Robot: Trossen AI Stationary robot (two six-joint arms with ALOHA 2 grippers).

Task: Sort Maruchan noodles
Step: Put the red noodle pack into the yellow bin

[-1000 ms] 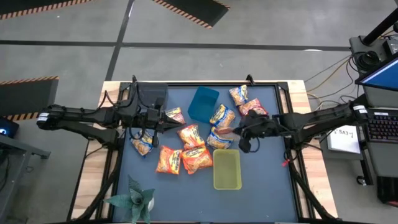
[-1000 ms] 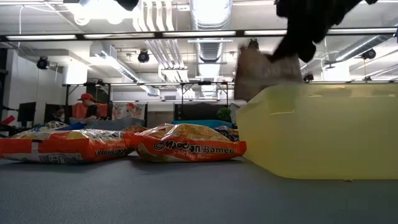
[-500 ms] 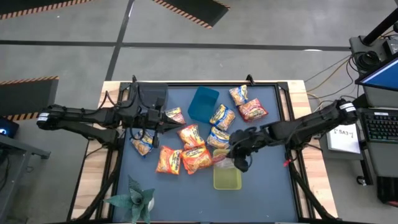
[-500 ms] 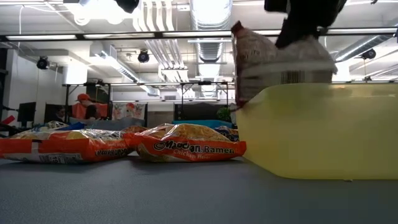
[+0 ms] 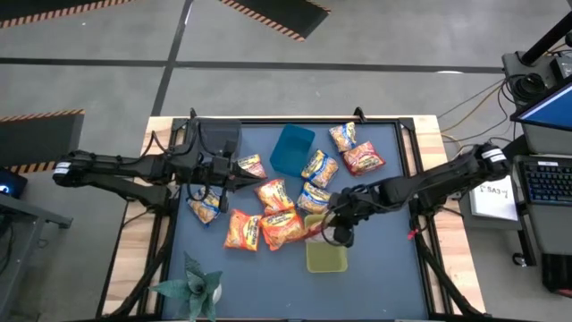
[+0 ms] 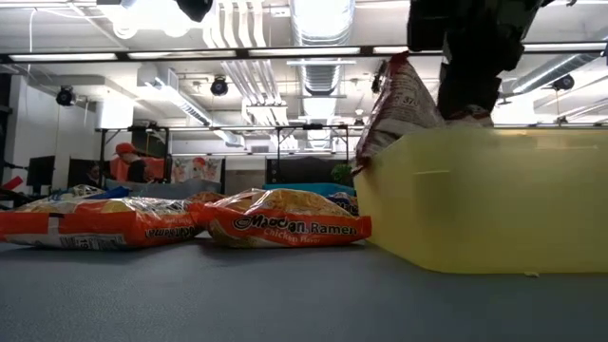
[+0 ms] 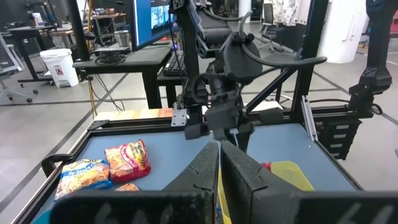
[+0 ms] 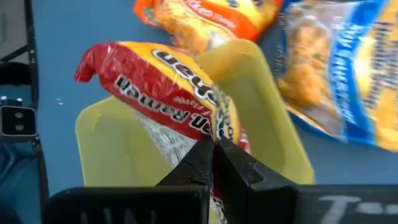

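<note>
Maruchan noodle packets in orange, blue-and-yellow and red lie scattered mid-table (image 5: 274, 194) around a blue bin (image 5: 292, 149). A yellow-green bin (image 5: 327, 254) sits nearer the table's near edge. My right gripper (image 5: 338, 229) hangs over that bin's far part, shut on a red packet (image 8: 163, 78). My left gripper (image 5: 234, 171) waits at the left side of the pile, shut on nothing. More packets lie in the low view (image 6: 285, 226) and in the left wrist view (image 7: 129, 159). My right gripper pinches the red packet at its edge (image 8: 216, 127) between both fingers, coming from above. The packet is lifted and tilted, and hangs with its lower end (image 6: 372, 152) at the yellow-green bin's rim. My left gripper comes level from the table's left. Only a thin yellow strip of the bin (image 7: 217, 186) shows past its shut fingers.
A paper plant (image 5: 192, 286) stands at the near left corner. Packets crowd the middle of the table (image 5: 283, 228); a red one (image 5: 363, 157) and another (image 5: 343, 136) lie far right. Bare mat shows right of the yellow-green bin (image 5: 384, 259).
My right gripper has carried the red packet from the table's right middle toward the near edge, and is still moving over the yellow-green bin. The packet has tipped from nearly flat to steeply tilted, and its lower end has dropped to the bin's rim.
</note>
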